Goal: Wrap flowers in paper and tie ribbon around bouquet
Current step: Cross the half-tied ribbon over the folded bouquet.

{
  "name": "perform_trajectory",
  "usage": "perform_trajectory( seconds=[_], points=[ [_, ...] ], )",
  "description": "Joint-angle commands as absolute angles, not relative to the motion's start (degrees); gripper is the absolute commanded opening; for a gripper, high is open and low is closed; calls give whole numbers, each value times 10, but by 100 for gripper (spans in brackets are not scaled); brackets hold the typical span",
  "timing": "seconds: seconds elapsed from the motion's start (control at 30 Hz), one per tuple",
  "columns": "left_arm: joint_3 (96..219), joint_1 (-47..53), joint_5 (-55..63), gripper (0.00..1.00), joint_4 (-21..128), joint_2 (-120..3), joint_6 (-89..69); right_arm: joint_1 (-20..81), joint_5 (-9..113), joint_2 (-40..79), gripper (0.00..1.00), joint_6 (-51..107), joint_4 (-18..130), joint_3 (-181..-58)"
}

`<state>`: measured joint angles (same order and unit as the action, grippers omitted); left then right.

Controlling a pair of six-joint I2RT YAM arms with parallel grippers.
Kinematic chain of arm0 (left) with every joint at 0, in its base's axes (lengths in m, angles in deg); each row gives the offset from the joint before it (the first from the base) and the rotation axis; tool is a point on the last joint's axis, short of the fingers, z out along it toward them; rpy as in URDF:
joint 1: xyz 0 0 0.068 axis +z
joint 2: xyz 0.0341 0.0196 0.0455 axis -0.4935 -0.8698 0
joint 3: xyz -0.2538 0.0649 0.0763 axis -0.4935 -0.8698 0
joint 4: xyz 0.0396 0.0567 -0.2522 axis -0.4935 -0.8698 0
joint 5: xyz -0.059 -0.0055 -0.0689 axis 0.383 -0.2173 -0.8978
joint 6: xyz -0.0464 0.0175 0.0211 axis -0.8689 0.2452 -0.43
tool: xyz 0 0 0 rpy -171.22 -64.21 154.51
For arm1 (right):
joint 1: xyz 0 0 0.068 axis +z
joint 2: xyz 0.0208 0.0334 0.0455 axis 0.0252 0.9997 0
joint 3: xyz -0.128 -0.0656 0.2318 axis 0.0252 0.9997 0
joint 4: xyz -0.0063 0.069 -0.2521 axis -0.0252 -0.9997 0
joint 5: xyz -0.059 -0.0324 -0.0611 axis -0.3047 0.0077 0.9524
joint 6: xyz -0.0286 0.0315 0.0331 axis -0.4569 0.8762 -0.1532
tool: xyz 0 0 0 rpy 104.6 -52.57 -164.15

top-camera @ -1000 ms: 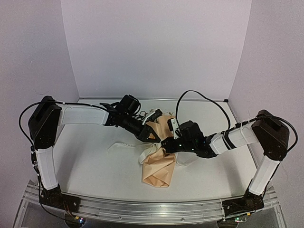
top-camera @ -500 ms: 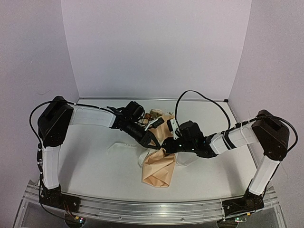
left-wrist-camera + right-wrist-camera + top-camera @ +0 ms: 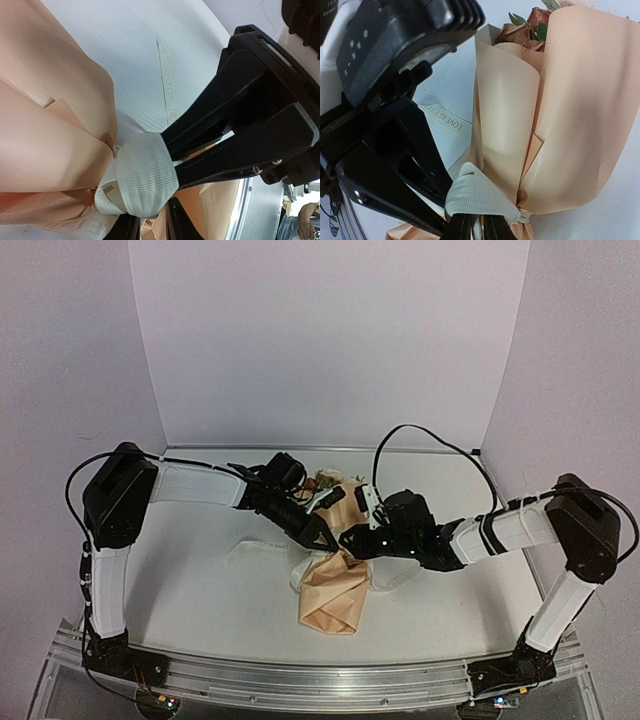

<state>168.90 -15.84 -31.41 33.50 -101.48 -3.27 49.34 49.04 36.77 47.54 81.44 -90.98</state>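
The bouquet lies in mid-table, its tan paper (image 3: 335,602) pinched at a waist, with the flowers (image 3: 325,480) at the far end. Both grippers meet at that waist: my left gripper (image 3: 322,535) from the left, my right gripper (image 3: 347,542) from the right. The cream ribbon (image 3: 480,197) is bunched into a loop around the waist. A strip of ribbon (image 3: 145,177) runs between the fingers of my left gripper (image 3: 152,217), which are slightly apart. My right gripper (image 3: 476,220) pinches ribbon between nearly closed fingers. Rust roses (image 3: 525,30) peek from the paper (image 3: 580,115).
A printed ribbon tail (image 3: 258,545) trails over the white table to the left of the bouquet, and more ribbon (image 3: 395,575) lies under the right wrist. An aluminium rail (image 3: 320,680) runs along the near edge. The right arm's black cable (image 3: 420,440) arches above the table.
The left arm has shifted in, sliding its gripper slightly down and right at the bouquet's waist. The right arm has shifted slightly right. The bouquet has stayed where it was.
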Motion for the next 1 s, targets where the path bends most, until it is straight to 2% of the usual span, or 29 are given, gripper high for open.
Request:
perform_trajectory(
  seconds=[0.0,0.3,0.53,0.7,0.97],
  points=[
    [1714,-156,-307,20,335,-1019,-42,491,484,339,14,472,821,-895],
    [1716,-156,-308,19,331,-1021,-42,491,482,320,24,479,820,-877],
    [1716,-157,-311,19,329,-1019,-40,491,500,311,36,504,821,-869],
    [1715,-156,-315,19,327,-1016,-38,491,522,307,42,520,812,-872],
    [1708,-156,-316,20,334,-993,-37,490,547,326,37,531,785,-905]
  ],
)
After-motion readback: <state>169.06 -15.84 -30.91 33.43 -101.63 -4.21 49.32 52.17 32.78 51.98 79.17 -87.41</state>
